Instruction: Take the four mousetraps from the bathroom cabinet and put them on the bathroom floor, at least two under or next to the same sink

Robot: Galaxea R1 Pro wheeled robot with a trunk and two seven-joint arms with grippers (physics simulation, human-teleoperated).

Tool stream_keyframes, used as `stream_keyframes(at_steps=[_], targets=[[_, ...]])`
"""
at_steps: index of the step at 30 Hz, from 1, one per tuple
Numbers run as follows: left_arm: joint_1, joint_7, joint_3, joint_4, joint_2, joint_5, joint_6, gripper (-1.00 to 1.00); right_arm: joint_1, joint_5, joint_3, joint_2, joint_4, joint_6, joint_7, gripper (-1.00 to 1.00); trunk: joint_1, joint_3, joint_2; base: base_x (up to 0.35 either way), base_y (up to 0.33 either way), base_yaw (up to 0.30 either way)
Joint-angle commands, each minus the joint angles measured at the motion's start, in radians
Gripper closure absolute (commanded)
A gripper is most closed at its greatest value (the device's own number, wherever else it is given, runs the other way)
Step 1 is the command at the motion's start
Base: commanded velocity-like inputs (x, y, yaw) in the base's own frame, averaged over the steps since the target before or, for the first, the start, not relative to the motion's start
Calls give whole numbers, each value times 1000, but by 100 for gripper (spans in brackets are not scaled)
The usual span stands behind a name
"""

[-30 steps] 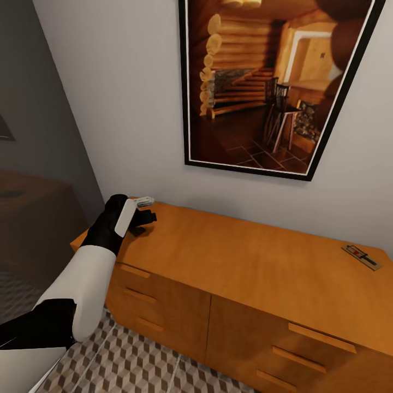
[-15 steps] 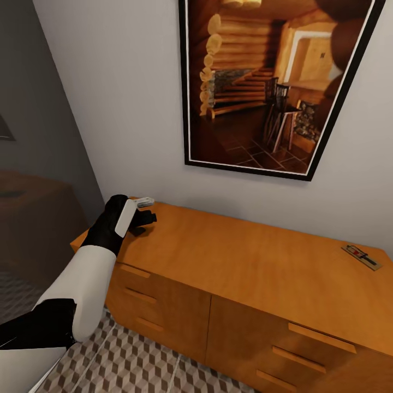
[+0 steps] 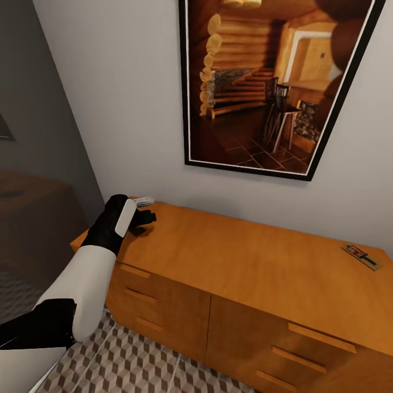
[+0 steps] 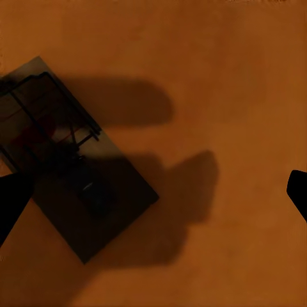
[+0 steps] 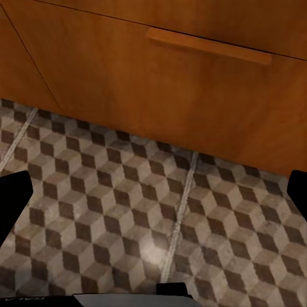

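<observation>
With its jaws spread, the left gripper (image 3: 143, 217) sat off-centre over a mousetrap (image 4: 70, 163) on the cabinet (image 3: 245, 262), so closing risked merely nudging it.

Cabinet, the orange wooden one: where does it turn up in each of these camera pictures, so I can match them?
Head view: the cabinet runs across the lower half, below the framed picture.
Left wrist view: its orange top is the backdrop, with a mousetrap lying on it.
Right wrist view: its drawer front crosses the upper part.
Shared landmark: the bar handles and the cube-patterned floor at its foot.
</observation>
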Motion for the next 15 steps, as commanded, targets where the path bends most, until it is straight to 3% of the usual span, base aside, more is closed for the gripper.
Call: stream_keyframes(at_steps=[1,15], targets=[[-1,9,3,-1,-1,11,2,-100,-1,-9,9,0,0,-2,-3,-100,0,-1,-1,0,0,0],[-1,11,4,-4,-1,9,-7,-100,-1,-9,9,0,0,-2,-3,-100,0,-1,-1,0,0,0]])
